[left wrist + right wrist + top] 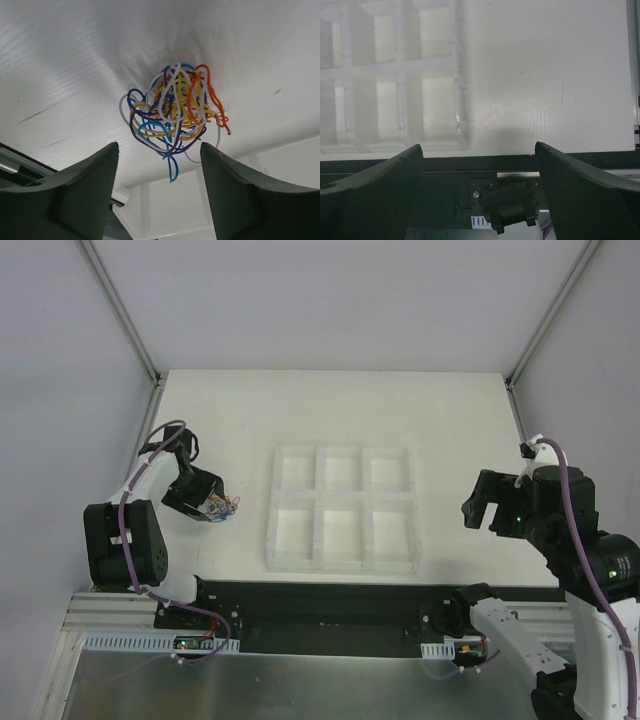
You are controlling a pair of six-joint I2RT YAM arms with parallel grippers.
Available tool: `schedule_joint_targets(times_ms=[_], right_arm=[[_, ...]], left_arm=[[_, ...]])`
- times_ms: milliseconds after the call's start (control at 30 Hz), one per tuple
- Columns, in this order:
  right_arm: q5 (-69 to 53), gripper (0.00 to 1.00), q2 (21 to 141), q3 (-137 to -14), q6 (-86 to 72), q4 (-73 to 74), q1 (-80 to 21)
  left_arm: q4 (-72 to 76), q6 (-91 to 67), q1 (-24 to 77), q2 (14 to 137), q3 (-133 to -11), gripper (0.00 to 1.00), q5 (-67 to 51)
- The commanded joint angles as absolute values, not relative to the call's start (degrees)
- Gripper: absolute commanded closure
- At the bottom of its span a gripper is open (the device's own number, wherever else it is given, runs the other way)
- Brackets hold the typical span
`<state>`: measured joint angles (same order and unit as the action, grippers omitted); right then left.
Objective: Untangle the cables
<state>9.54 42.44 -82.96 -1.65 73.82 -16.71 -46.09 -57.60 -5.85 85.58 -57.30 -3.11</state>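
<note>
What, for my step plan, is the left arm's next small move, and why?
Probably ease the left end effector forward and close on the multicoloured tangle of thin curly wires: it stands open, with the tangle lying loose just ahead.

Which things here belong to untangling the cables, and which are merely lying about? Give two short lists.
Job in hand: the cables, a multicoloured tangle; the left pincer, open right by them; the right pincer, open, far off.
Lying about: the six-compartment tray; the table beneath.
</note>
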Motion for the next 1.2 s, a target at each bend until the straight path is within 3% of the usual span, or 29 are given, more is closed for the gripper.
schedule_joint_targets(times_ms=[0,167,333,567,733,900,1167], right_arm=[[6.5,0.04,44.8,-81.5,-0.7,75.3,-16.9],[-5.3,0.03,48.4,-76.7,-1.8,70.7,-17.0],[-11.6,0.04,58.1,-75.6,-4.7,58.0,-25.6],[-14.2,0.03,72.3,-79.8,-6.9,37.6,-40.9],[-15.6,0.04,82.8,-87.9,-6.9,31.9,-47.8],[-16.3,0.03,87.5,-94.7,-8.6,38.1,-48.0],[-17.2,0.01,81.7,-89.4,-7.5,38.2,-44.8]], left_arm=[[-44.0,-57.2,-6.1,83.5,-53.9,0.39,-5.3],[-43.3,-49.7,-6.6,85.9,-55.4,0.78,-10.1],[-44.6,-48.6,-6.5,79.6,-53.5,1.0,-9.7],[-48.0,-51.0,-6.6,75.6,-53.9,1.0,-16.3],[-55.9,-51.2,-6.6,72.7,-60.4,1.0,-11.8],[-58.6,-52.2,-6.6,72.2,-70.3,1.0,-9.1],[-58.3,-54.1,-6.5,79.9,-84.1,1.0,-10.4]])
